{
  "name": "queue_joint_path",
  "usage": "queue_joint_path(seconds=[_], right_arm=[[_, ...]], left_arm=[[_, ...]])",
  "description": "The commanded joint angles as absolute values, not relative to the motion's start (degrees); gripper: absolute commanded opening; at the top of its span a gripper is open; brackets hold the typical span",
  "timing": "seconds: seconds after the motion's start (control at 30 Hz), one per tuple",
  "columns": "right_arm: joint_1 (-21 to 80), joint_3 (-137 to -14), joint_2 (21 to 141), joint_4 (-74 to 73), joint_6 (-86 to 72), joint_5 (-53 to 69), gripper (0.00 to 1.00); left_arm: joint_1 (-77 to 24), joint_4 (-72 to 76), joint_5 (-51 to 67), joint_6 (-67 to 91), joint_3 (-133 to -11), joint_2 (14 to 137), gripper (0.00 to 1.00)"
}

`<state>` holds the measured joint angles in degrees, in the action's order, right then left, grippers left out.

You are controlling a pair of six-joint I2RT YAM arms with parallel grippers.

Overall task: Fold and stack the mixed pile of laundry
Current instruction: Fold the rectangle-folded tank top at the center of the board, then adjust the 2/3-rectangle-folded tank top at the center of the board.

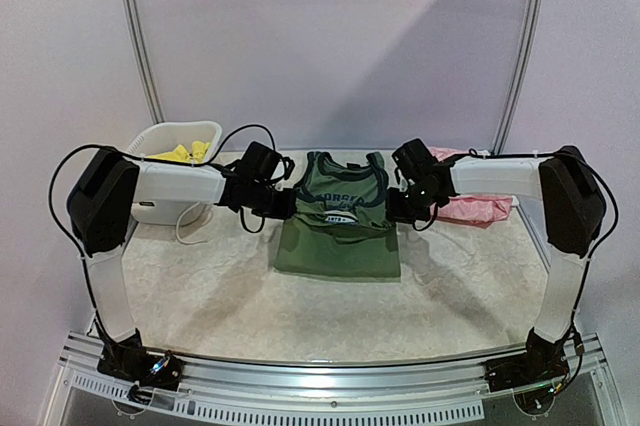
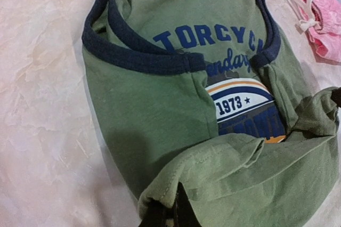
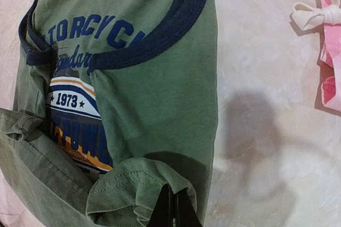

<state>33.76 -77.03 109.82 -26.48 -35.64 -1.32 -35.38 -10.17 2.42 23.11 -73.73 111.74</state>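
Note:
An olive-green tank top with navy trim and a blue-orange "1973" graphic lies at the table's middle, its bottom hem lifted and carried up over the print. My left gripper is shut on the hem's left corner. My right gripper is shut on the hem's right corner. The tank top fills the left wrist view, and the same tank top fills the right wrist view. A pink garment lies to the right. Yellow shorts sit in the basket.
A white plastic slotted basket stands at the back left, behind my left arm. The pink garment's white drawstring lies on the marbled tabletop. A curved metal frame and a pale wall close the back.

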Motion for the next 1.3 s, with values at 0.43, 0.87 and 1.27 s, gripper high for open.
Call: queue_joint_path(seconds=[0.43,0.87,1.27], right_arm=[[30.44,-87.70,113.69,-30.42,-33.02,2.91,0.52],[36.65,-75.39,98.49,-26.83,-30.68,5.51,0.60],[41.67,-82.40,113.54,-27.66,-29.62,7.55,0.26]], left_arm=[[-33.52,-13.03,0.44,22.64,-79.42,112.76,0.29],[-38.35,-15.91,-4.53,23.70,-69.88,99.02,0.64],[-46.64,-11.54,-3.13,25.49,-65.85,102.02,0.36]])
